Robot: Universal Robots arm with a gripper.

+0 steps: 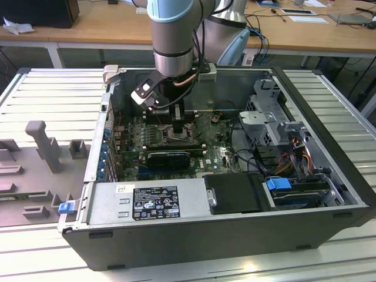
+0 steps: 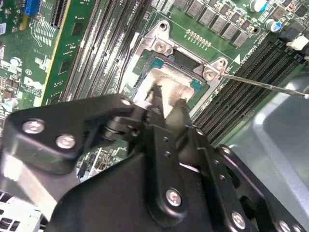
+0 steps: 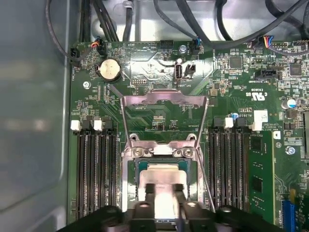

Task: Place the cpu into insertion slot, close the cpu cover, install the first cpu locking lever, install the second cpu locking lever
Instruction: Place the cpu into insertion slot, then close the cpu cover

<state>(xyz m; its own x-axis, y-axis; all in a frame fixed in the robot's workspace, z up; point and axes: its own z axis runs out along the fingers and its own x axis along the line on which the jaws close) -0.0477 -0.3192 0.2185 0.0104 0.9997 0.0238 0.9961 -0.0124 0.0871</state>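
Observation:
In both wrist views the cpu (image 3: pixel 165 175) (image 2: pixel 170 83), a silvery square chip, lies in the insertion slot (image 3: pixel 129 180) (image 2: pixel 145 54), level with its metal surround. My gripper (image 3: pixel 165 194) (image 2: pixel 169 99) reaches down onto it, its two black fingers (image 3: pixel 149 192) closing at the chip's near edge. The cpu cover (image 3: pixel 164 98) stands flipped open beyond the slot. A thin locking lever (image 2: pixel 263 85) sticks out free beside the slot. In the exterior view the gripper (image 1: pixel 176 126) is low inside the open computer case.
Long black memory slots (image 3: pixel 94 169) (image 3: pixel 231 169) flank the slot on both sides. A coin battery (image 3: pixel 109 69) and cables (image 3: pixel 193 24) lie beyond the cover. The case wall (image 3: pixel 34 121) is close by. A drive cage (image 1: pixel 276 117) and power supply (image 1: pixel 147 202) fill the case.

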